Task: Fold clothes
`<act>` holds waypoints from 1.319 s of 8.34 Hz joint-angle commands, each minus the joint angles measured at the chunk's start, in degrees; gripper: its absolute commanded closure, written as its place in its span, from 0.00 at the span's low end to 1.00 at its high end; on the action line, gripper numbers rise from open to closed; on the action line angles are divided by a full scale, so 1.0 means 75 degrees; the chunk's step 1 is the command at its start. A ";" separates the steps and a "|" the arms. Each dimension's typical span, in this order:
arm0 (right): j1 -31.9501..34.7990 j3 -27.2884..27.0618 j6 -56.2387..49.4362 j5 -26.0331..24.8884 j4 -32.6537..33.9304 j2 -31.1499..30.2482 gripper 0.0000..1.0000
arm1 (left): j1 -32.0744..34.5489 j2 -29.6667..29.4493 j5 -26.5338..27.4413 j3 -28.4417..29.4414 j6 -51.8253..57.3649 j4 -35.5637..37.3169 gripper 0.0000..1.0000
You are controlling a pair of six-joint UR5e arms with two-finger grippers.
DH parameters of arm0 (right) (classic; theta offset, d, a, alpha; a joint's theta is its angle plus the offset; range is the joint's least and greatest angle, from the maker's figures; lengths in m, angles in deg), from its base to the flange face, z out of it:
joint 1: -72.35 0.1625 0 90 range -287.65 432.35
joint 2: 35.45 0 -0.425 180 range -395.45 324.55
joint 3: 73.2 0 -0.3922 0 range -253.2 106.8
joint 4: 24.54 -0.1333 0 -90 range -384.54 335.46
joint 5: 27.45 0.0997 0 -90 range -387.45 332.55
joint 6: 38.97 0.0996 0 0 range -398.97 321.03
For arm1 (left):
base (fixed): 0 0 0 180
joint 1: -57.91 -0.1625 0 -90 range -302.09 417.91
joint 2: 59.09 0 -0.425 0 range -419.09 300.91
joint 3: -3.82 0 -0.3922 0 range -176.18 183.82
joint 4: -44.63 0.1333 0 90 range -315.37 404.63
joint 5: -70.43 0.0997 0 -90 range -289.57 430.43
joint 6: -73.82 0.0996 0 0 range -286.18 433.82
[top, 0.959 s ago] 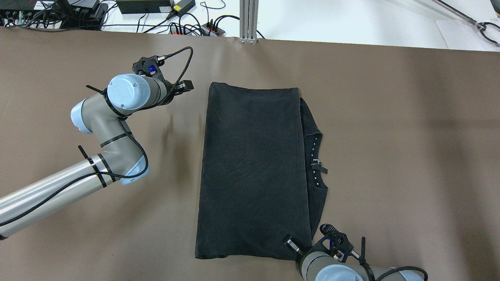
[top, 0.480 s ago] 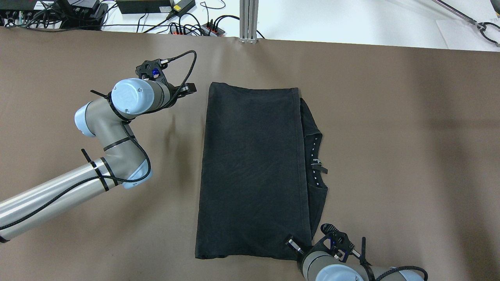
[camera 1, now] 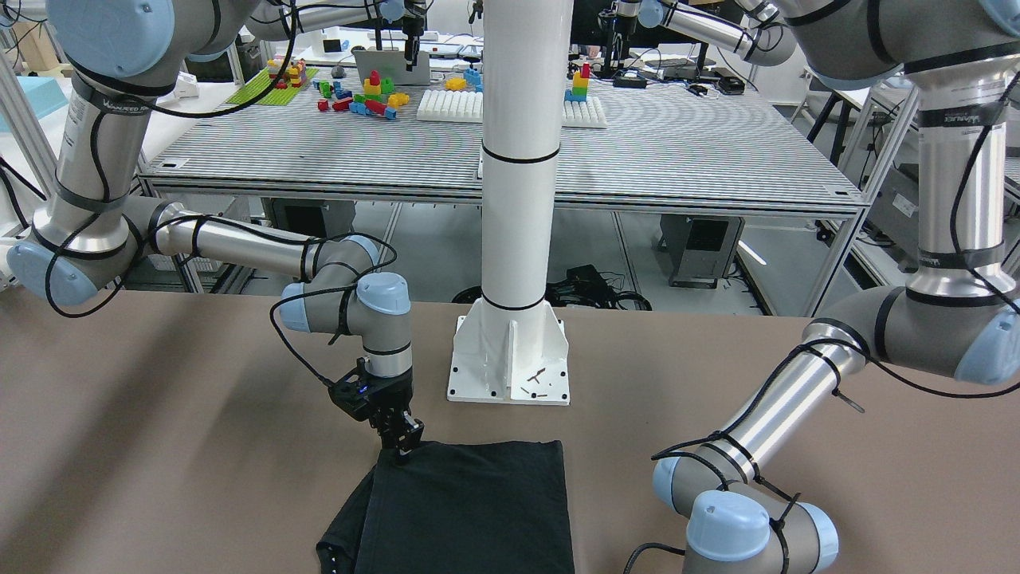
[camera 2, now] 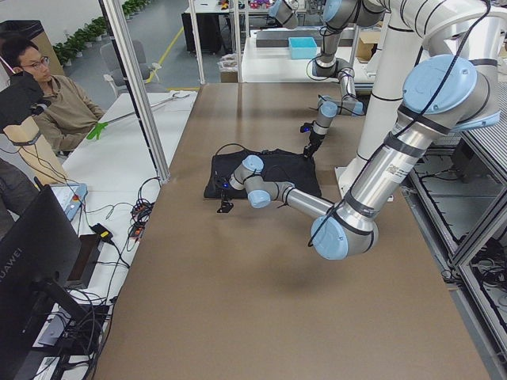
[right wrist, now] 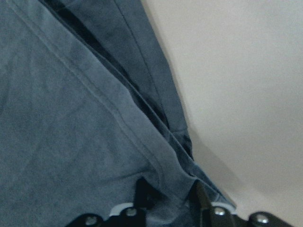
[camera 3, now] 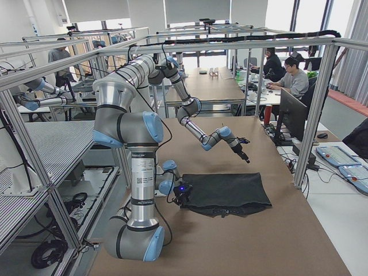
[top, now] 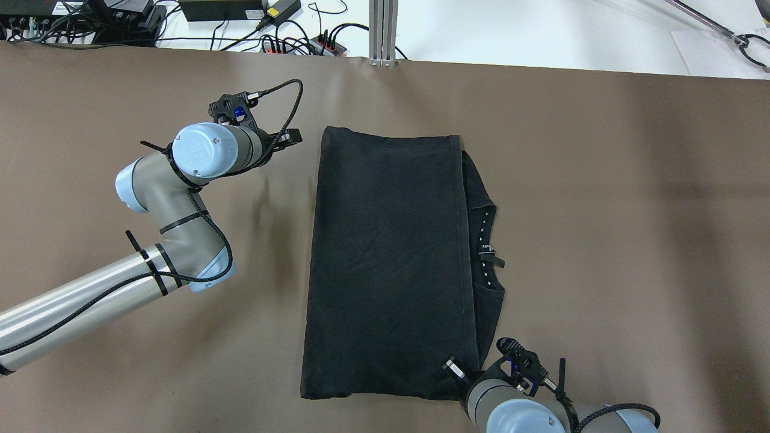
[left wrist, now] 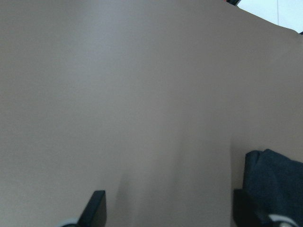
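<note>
1. Garment: black/dark charcoal, matte, folded into a tall rectangle. It lies flat, mid-table.
2. Overhead view: long axis runs 12–6. The 6 o'clock end is slightly wider than the 12 o'clock end.
3. A hemmed edge runs down the 3 o'clock side. An under-layer pokes out past it, showing the neckline, a label and white-marked tape.
4. Surface has light wrinkles only. The 5 o'clock corner is between the closing fingers of the right hand.

One camera hangs overhead behind the robot, looking down on the brown table; another faces it from across, white pole mid-frame; two look lengthwise from the table's ends; both wrist cameras sit close, low; all six catch the black garment.
</note>
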 commanded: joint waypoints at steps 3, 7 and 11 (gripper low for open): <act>0.0141 -0.0114 0.0017 0.0046 0.0070 0.0028 1.00 | -0.0013 -0.0080 0.0015 0.0014 0.0000 0.0023 0.06; 0.0176 -0.0816 -0.0041 0.0117 0.0677 0.0005 1.00 | -0.0013 -0.0150 0.0004 0.0002 -0.0023 0.0046 0.06; 0.0246 -0.0094 -0.0111 0.0070 0.0598 0.0098 0.80 | -0.0013 -0.0092 0.0015 0.0002 -0.0035 0.0046 0.06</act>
